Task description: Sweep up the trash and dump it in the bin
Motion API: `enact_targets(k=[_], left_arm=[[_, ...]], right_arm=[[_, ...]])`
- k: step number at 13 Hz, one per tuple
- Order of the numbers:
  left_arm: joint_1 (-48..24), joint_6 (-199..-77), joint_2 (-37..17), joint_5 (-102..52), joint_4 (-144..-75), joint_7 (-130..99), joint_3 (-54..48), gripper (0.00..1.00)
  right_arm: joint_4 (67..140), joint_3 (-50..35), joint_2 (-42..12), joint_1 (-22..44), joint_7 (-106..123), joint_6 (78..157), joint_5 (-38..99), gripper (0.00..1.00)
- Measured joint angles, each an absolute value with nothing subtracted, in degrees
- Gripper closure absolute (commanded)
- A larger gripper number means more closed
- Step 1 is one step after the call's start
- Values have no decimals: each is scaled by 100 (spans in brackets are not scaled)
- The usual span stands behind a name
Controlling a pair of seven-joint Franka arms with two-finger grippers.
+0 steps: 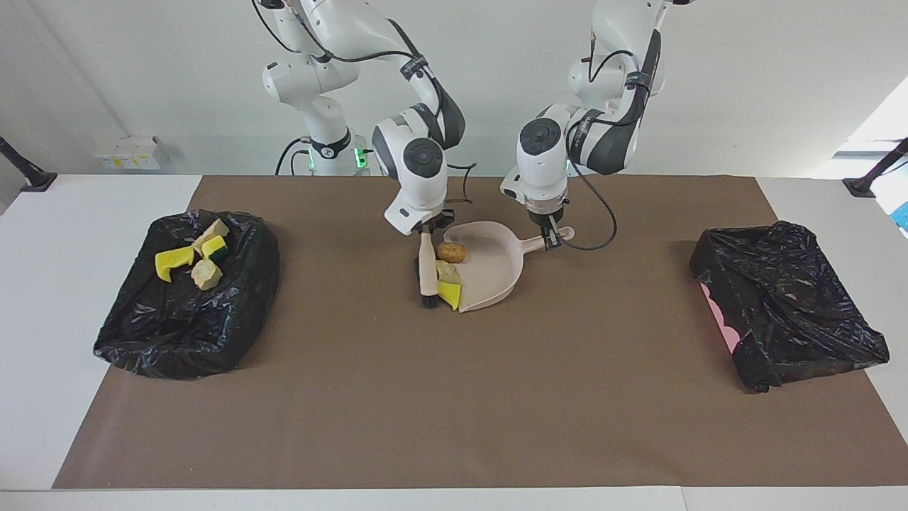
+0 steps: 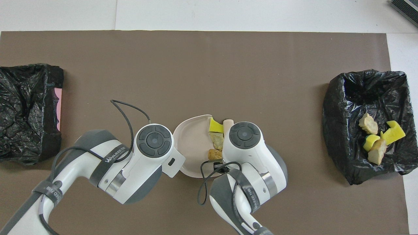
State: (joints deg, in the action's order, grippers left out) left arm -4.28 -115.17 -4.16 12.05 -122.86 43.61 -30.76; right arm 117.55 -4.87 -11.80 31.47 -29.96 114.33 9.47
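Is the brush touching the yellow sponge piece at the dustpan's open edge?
Touching. In the facing view the brush lies right against the yellow sponge piece at the dustpan mouth, no gap showing.

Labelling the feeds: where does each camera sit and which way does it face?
Facing view: high across the table, looking at the robots; both arms show in full, right gripper on the beige black-bristled brush, left gripper on the beige plastic dustpan.
Overhead view: high above the robots' end, looking forward and steeply down; forearms and wrists enter from the bottom.
Shared: dustpan, brown mat, both black-lined bins, half a turn apart.
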Motion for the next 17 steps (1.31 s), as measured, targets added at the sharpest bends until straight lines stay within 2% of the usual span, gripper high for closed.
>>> enact_targets(k=[2, 5, 8, 12, 17], left_arm=[[-428, -11517, -415, 1205, -12286, 4361, -3076, 100], [-427, -11532, -416, 1205, -12286, 4366, -3065, 100], [-423, -11542, -419, 1205, -12286, 4493, -3028, 100], [-414, -11551, -417, 1203, -12271, 4799, -2898, 100], [-406, -11452, -88, 1184, -12213, 5892, -2052, 100]], right_arm=[[11392, -492, -1414, 3439, -3184, 11526, 1389, 100], [11111, -475, -1603, 3419, -3186, 11537, 1689, 100], [10986, -422, -1578, 3209, -3111, 11000, 1674, 100], [10899, -394, -1095, 2682, -2984, 10128, 1385, 100], [10964, -410, -443, 2754, -2987, 9150, 967, 100]])
